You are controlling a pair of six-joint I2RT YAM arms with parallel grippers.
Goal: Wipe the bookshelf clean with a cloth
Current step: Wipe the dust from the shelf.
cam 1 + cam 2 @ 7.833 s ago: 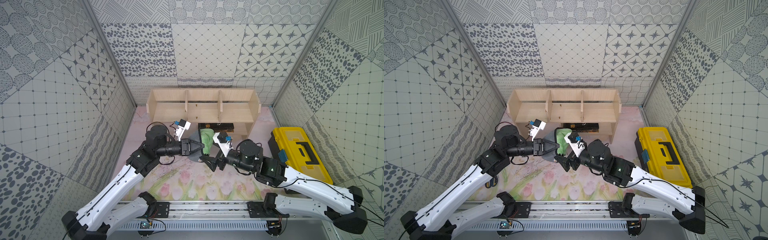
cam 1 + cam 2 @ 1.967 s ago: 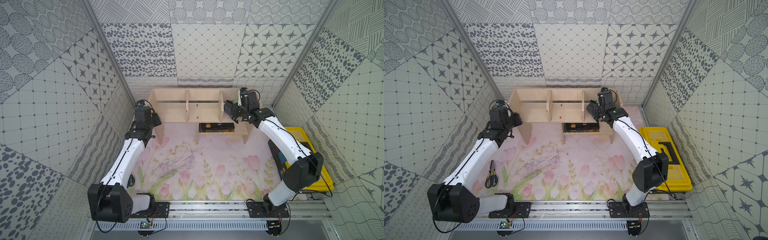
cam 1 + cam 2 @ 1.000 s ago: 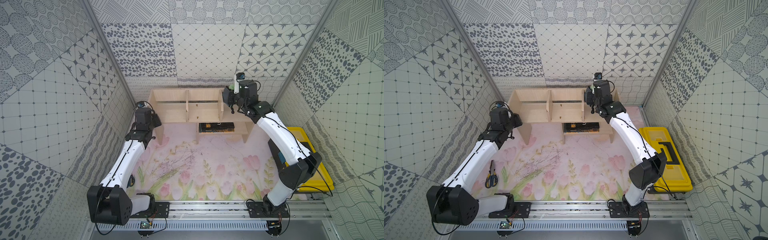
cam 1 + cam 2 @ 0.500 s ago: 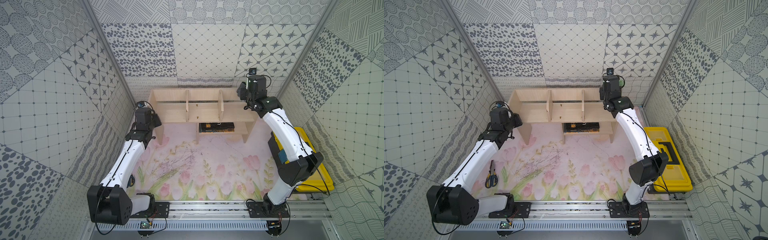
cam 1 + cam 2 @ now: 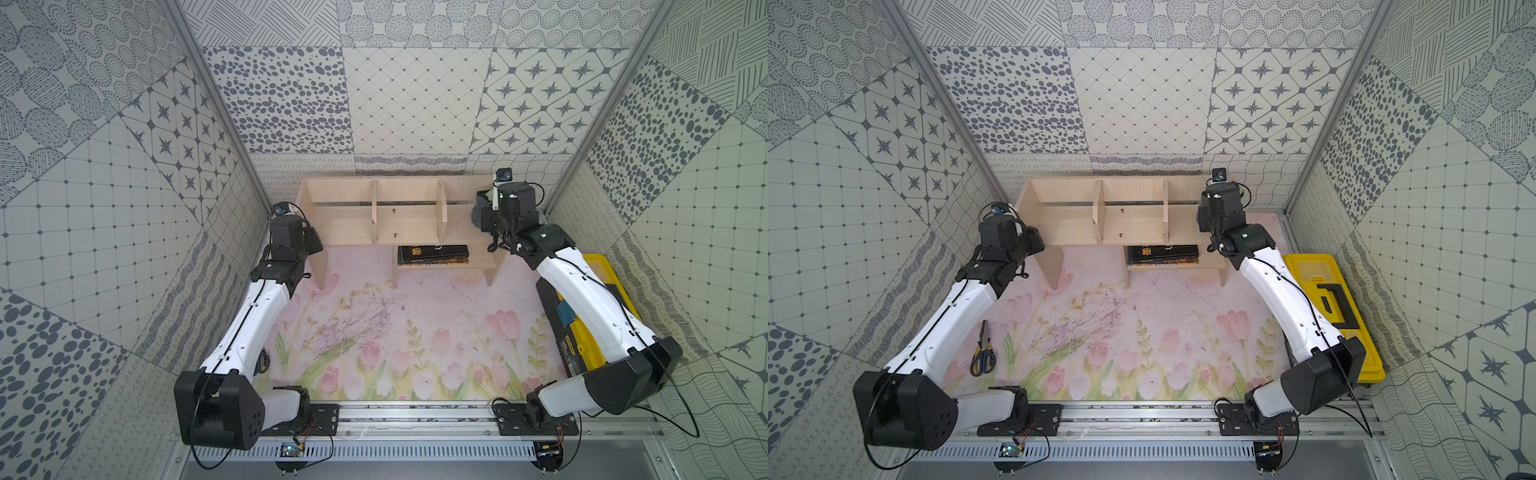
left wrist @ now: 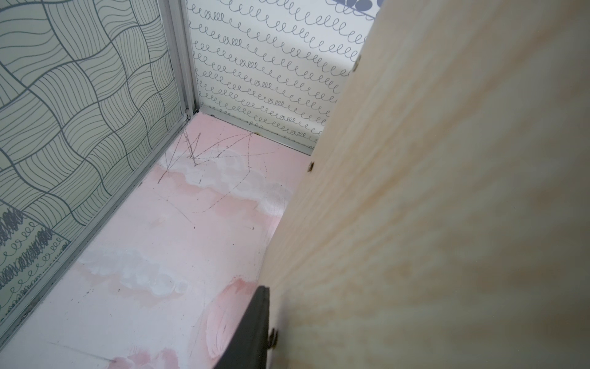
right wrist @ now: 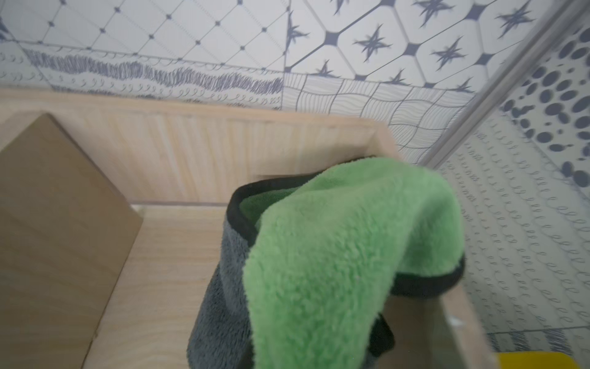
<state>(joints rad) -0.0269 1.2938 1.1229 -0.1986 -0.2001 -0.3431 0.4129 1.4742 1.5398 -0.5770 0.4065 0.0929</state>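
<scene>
Pale wood bookshelf (image 5: pixel 345 226) stands along the far edge of the surface (image 5: pixel 415 324), a pink floral mat. Two upright dividers, three compartments. One arm at each end of it.

At the right-hand compartment is the right arm (image 5: pixel 582 291). The right jaws are closed on the cloth (image 7: pixel 335 255) and buried under it, so the tips don't show. The cloth is bunched: green side on top, dark grey side hanging below, dark edging along the folds. It is in the right-hand compartment, up against the right side panel. In the right wrist view it laps over that panel's top edge. Whether it touches the shelf board, can't tell.

At the other end is the left arm (image 5: pixel 257 307). The left jaws clamp the front edge of the left side panel. One dark finger (image 6: pixel 252 326) lies flat on the panel's outer face, the other is hidden behind the wood.

On the short lower shelf, below the middle and right compartments, a black book (image 5: pixel 432 254) with yellow lettering lies flat.

At the right edge of the surface lies a yellow and black toolbox (image 5: pixel 1316 266), partly under the right arm.

Near the left edge, just beside the left arm, lie scissors (image 5: pixel 984 349) with blue and yellow handles, blades closed and pointing toward the far edge.
</scene>
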